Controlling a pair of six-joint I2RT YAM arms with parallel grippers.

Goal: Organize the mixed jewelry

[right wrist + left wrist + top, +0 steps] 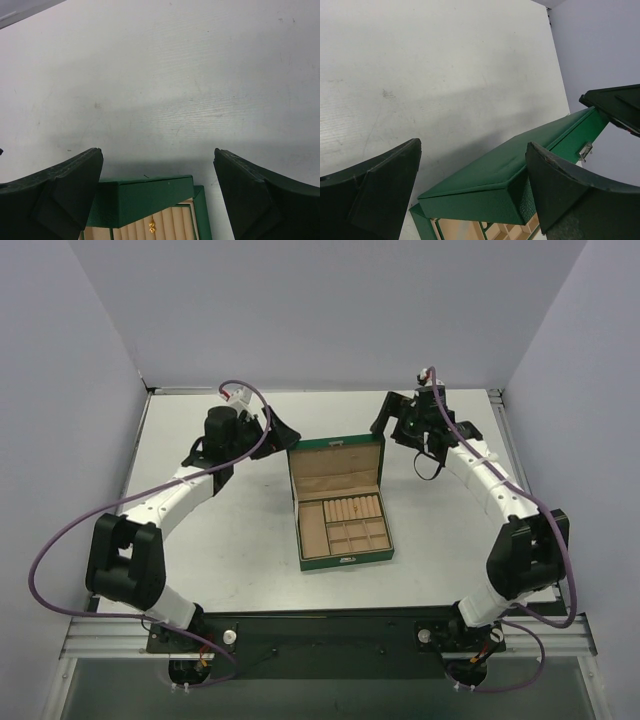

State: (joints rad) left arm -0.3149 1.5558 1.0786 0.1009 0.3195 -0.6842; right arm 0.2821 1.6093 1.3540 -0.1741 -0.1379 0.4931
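Left gripper (pixel 472 145) and right gripper (pixel 157 150) are both hovering spread wide and empty, flanking the raised lid of the green jewelry box (pixel 338 465).

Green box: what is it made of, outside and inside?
Box: probably a stiff shell wrapped in green leatherette; the wall shows a pebbled grain with a slight sheen. Lining: tan, matte, likely suede-like fabric. Clasp: silvery, shiny, apparently metal.
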